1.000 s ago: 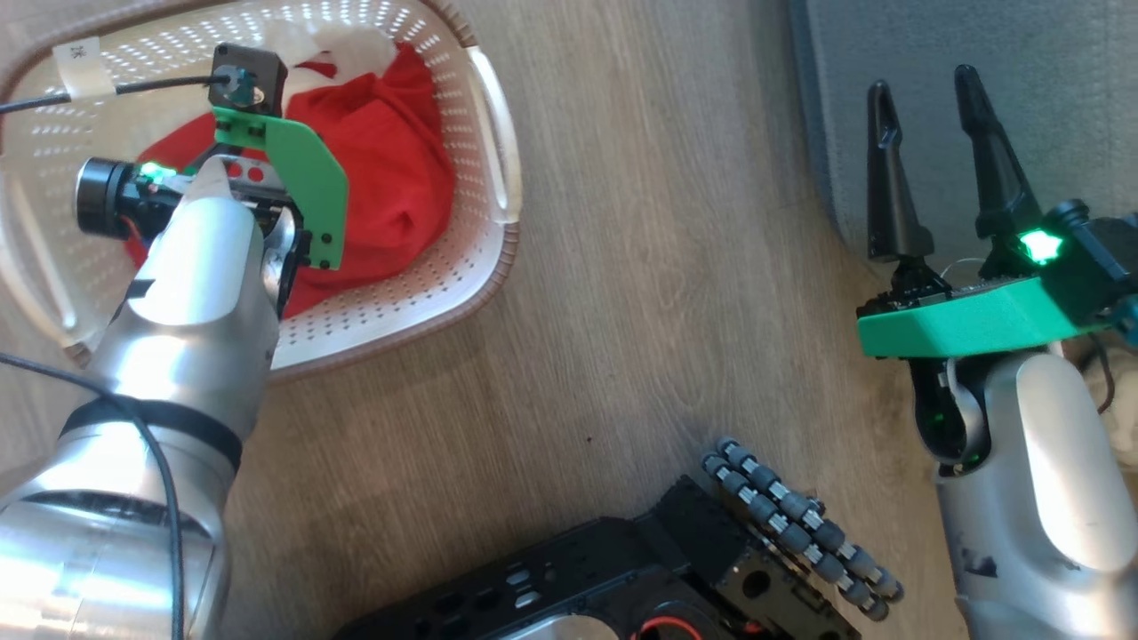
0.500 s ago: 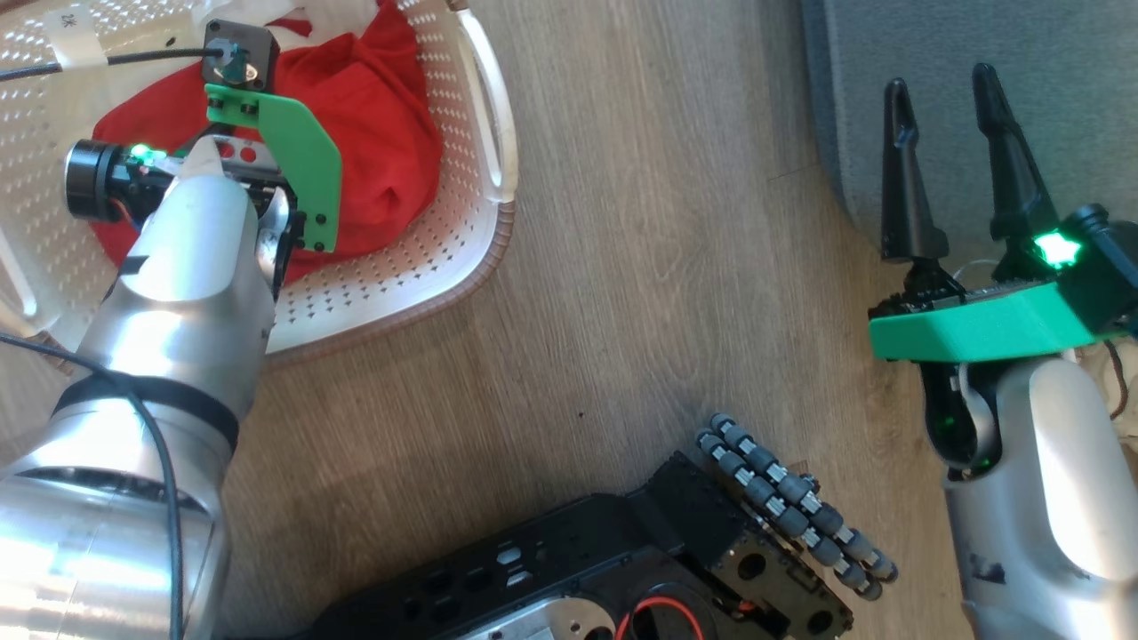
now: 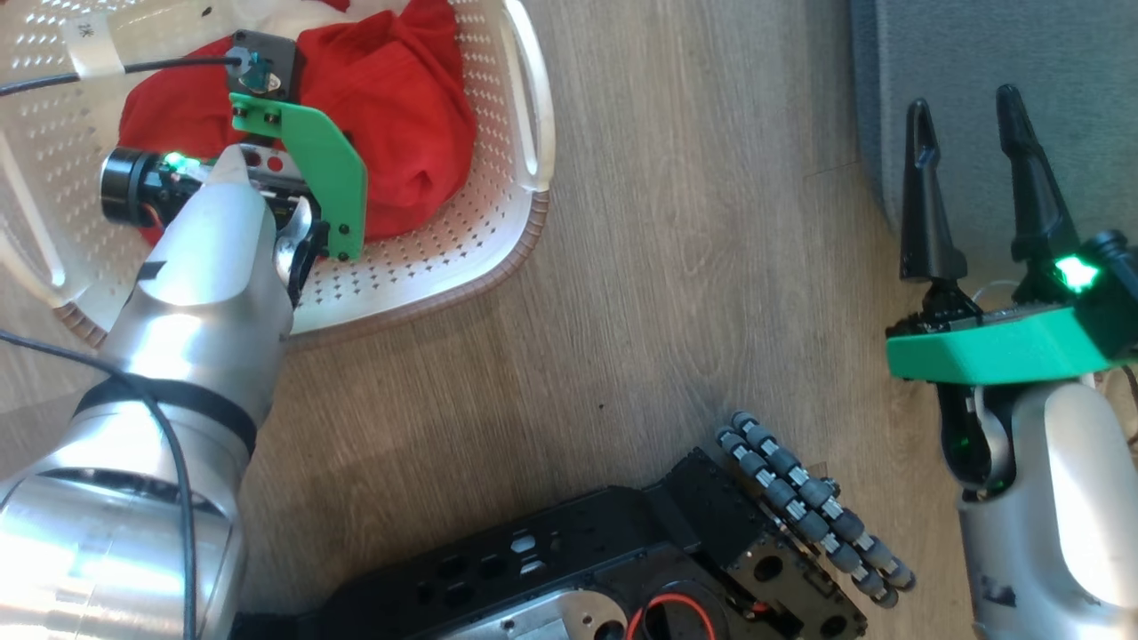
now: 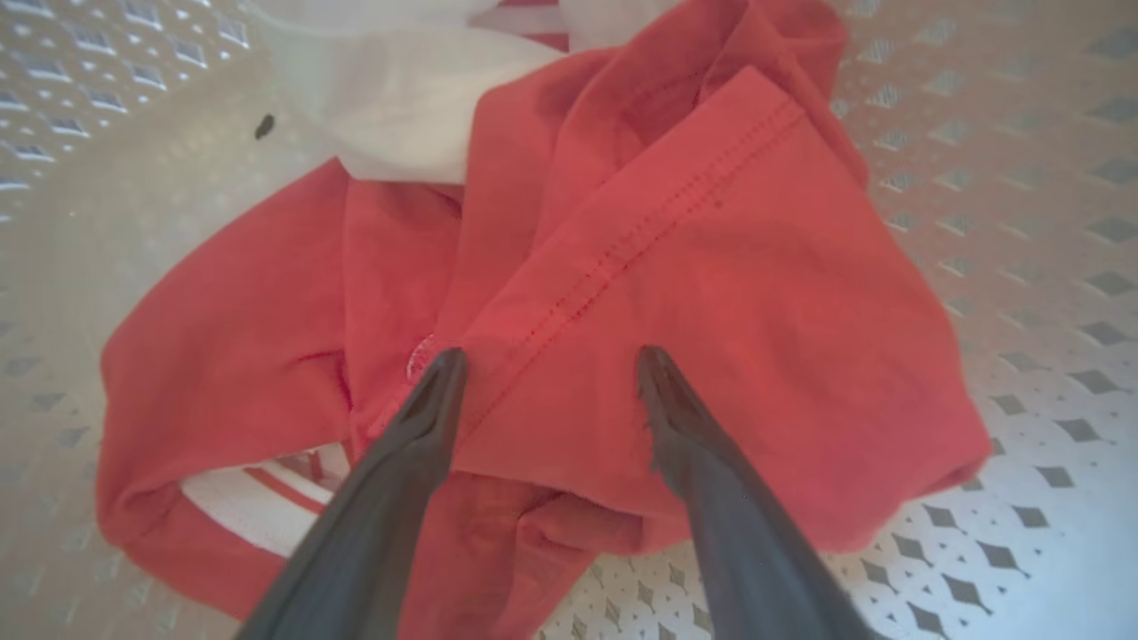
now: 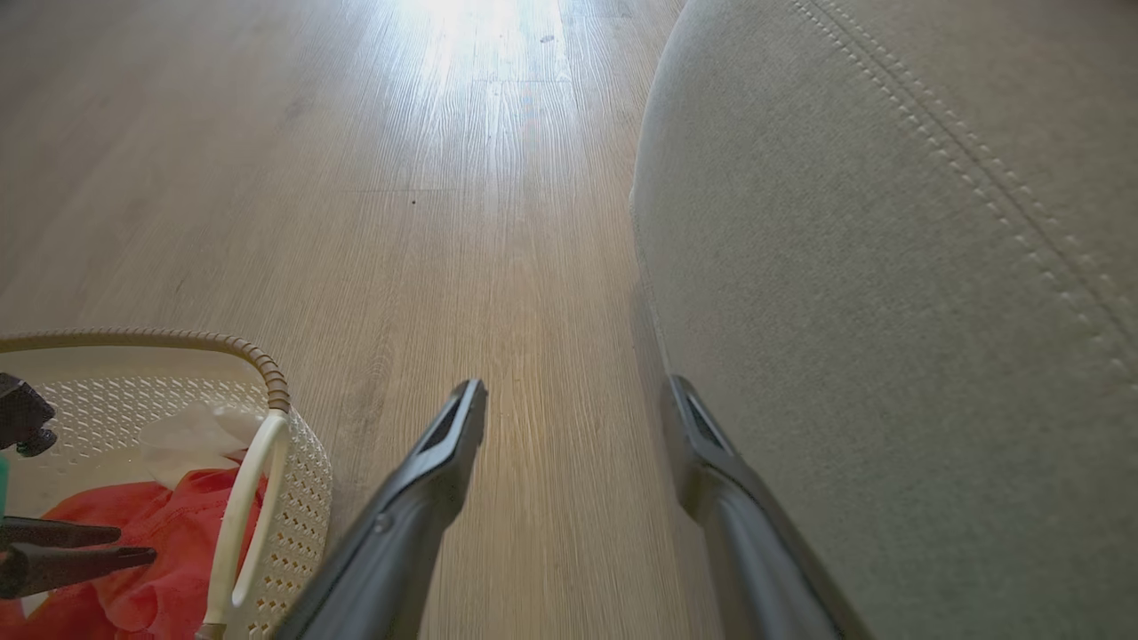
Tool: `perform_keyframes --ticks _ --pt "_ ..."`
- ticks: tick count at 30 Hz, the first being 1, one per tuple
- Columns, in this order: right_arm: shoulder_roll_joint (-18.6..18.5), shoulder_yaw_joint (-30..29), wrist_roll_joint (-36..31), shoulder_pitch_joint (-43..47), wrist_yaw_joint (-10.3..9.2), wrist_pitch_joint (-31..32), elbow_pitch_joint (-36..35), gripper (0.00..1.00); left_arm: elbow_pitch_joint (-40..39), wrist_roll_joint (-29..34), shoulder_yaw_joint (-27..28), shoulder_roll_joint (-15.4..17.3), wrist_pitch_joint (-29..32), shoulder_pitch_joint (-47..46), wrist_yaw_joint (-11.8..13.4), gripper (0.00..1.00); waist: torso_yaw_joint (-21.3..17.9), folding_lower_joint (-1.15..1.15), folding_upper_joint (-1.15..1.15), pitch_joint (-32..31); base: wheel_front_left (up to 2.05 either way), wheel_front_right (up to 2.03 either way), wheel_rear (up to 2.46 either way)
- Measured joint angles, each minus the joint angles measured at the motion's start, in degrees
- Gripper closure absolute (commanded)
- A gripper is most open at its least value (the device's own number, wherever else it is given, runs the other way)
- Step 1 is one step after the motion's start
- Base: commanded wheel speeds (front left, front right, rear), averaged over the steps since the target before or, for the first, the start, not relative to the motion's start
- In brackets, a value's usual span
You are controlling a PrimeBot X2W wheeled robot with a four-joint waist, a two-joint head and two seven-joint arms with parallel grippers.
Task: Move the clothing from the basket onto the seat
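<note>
the left tool [image 4: 548, 354], jaws wide, is straddling the stitched fold [image 4: 622, 258] of the crumpled bright red fabric clothing [image 4: 711, 293] in the cream perforated plastic basket [image 3: 444, 253] at ten o'clock, and should be pressing deeper before pinching a thick bunch.

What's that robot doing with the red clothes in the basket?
It is going for the clothing in the basket, which sits on the floor. Its left gripper points down into the basket, open over a red fold, and nothing is pinched yet. Its right gripper is open too and holds nothing, beside the grey seat, where the clothes should end up.
</note>
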Motion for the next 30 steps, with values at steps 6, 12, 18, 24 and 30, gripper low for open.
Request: perform_keyframes --ticks 6,12,18,24,30 --pt "0.0 -0.3 -0.7 1.1 0.00 0.0 -0.7 0.00 0.2 -0.9 -0.5 -0.3 0.0 0.1 -1.5 0.00 0.9 0.00 0.00 0.3 0.00 0.00 0.00" --pt "0.0 -0.7 -1.2 1.7 0.00 0.0 -1.2 0.00 0.4 -1.6 -1.1 -0.5 -0.4 1.3 -2.6 0.00 1.7 0.00 0.00 0.6 0.00 0.00 0.00" --pt "0.0 -0.9 -2.1 1.7 0.00 0.0 -1.6 0.00 0.5 -3.1 -2.5 -0.7 -0.5 2.6 -4.8 0.00 2.4 0.00 0.00 0.6 0.00 0.00 0.00" --pt "0.0 -1.0 -2.9 1.9 0.00 0.0 -1.9 0.00 -2.3 -6.0 -5.4 -0.9 -0.5 4.5 -5.9 0.00 2.8 0.00 0.00 0.7 0.00 0.00 0.00" --pt "0.0 -1.2 -4.0 3.1 0.00 0.0 -2.3 0.00 -5.3 -10.4 -7.9 -0.9 -1.5 5.7 -6.3 0.00 3.7 0.00 0.00 0.9 0.00 0.00 0.00"
